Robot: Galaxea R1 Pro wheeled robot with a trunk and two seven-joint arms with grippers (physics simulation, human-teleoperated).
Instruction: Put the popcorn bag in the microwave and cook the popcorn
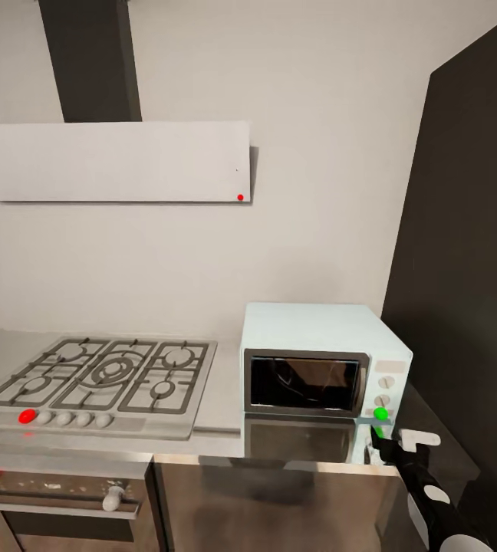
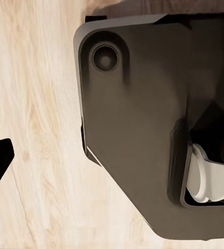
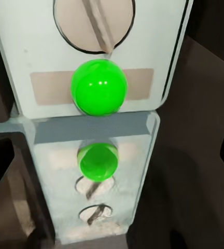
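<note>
While its door stands shut, microwave (image 1: 321, 360) sits on countertop (image 1: 218, 429), contents indiscernible; green light (image 3: 98, 86) at 4 o'clock. Right gripper (image 1: 390, 443) just beside it, grip state untellable.

You see the microwave (image 1: 321, 359) as smooth pale-blue casing with a glossy dark glass door and a shiny green light (image 3: 99, 86). The grey metallic surface (image 1: 225, 414) mirrors it. The floor (image 2: 34, 104) is light matt wood.

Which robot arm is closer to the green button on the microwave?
The right. Its fingers sit just below the green button on the microwave, which looms close in its wrist view. The left wrist view faces wood floor.
</note>
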